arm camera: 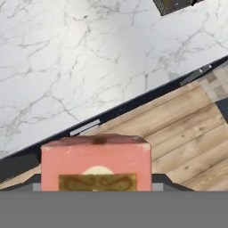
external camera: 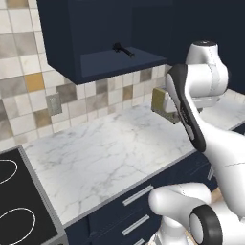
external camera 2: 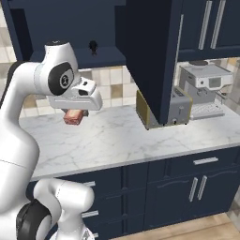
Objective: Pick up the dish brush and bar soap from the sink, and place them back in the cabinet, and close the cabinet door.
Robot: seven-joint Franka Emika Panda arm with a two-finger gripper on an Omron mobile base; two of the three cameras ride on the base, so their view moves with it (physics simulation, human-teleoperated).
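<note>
The pincer [external camera 2: 74,117] is clamped on the soap [arm camera: 95,162], a pinkish block with a gold label, carried in the air above the marble desk [external camera 2: 117,140]. Above and behind the pincer, the brush [external camera: 122,50] lies on the shelf floor of the open cabinet [external camera: 72,52]. To the pincer's right the cabinet door [external camera 2: 152,56] stands swung out over the desk, with a toaster [external camera 2: 180,110] beyond it; below the pincer, the hand view looks past the desk's front edge to a wooden floor [arm camera: 187,142].
</note>
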